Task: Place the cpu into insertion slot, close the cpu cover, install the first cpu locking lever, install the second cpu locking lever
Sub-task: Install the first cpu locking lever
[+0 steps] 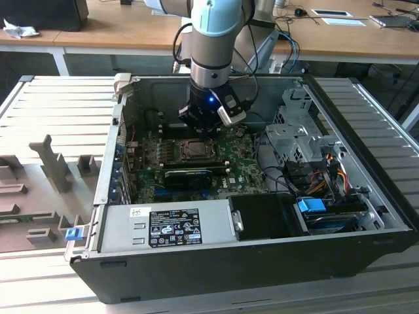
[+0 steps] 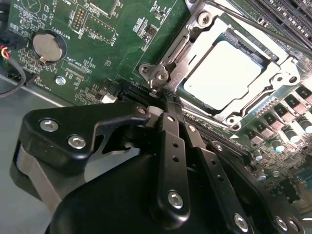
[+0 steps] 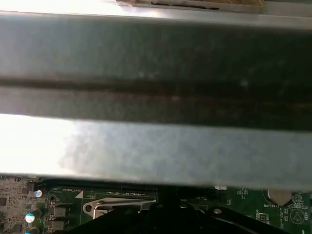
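Black hand (image 2: 165, 105), fingers pressed together, tips at the corner of the cpu cover (image 2: 273, 83). That cover lies shut over the cpu (image 2: 222, 70) in the insertion slot (image 1: 194, 148); lever locking looks unfinished.

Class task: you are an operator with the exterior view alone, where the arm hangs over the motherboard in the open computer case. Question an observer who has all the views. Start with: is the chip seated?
Observer: Yes. In the second wrist view the cpu lies flat in the insertion slot.
Operator: And the frame over it?
Observer: The cpu cover is down around the chip, which shows through its cut-out.
Operator: Where are the fingers?
Observer: The gripper tips sit together at a silvery screw at the socket's corner.
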Available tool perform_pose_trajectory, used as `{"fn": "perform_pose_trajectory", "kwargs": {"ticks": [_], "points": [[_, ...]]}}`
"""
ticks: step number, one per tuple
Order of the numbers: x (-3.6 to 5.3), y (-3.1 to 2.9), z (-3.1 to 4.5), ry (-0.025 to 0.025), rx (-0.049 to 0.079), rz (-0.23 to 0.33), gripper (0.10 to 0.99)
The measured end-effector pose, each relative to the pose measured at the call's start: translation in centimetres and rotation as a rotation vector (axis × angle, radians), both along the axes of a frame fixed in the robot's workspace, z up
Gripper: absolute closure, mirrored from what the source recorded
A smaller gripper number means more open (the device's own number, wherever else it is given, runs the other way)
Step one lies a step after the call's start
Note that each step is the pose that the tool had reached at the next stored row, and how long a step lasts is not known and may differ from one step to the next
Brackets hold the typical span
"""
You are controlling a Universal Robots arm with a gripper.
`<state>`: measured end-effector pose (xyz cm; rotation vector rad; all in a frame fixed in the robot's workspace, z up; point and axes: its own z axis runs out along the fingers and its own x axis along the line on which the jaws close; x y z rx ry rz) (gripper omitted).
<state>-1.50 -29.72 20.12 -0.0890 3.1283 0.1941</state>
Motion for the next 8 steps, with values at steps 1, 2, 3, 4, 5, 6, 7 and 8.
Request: {"fn": "perform_pose_trajectory", "kwargs": {"ticks": [1, 2, 3, 4, 5, 6, 7, 8], "points": [[0.00, 0.00, 0.01, 0.0000, 0.000, 0.000, 0.980], [0.00, -0.01, 0.07, 0.0002, -0.001, 0.000, 0.980], [0.00, -0.01, 0.24, -0.0001, -0.001, 0.000, 0.980], [0.00, 0.00, 0.52, -0.0001, 0.000, 0.000, 0.980], [0.00, 0.00, 0.62, -0.0001, 0.000, 0.000, 0.980], [0.00, 0.01, 0.61, -0.0004, -0.002, 0.000, 0.980], [-0.01, 0.01, 0.59, -0.0002, -0.009, 0.000, 0.980], [0.00, 0.00, 0.52, -0.0002, -0.015, 0.000, 0.980]]}}
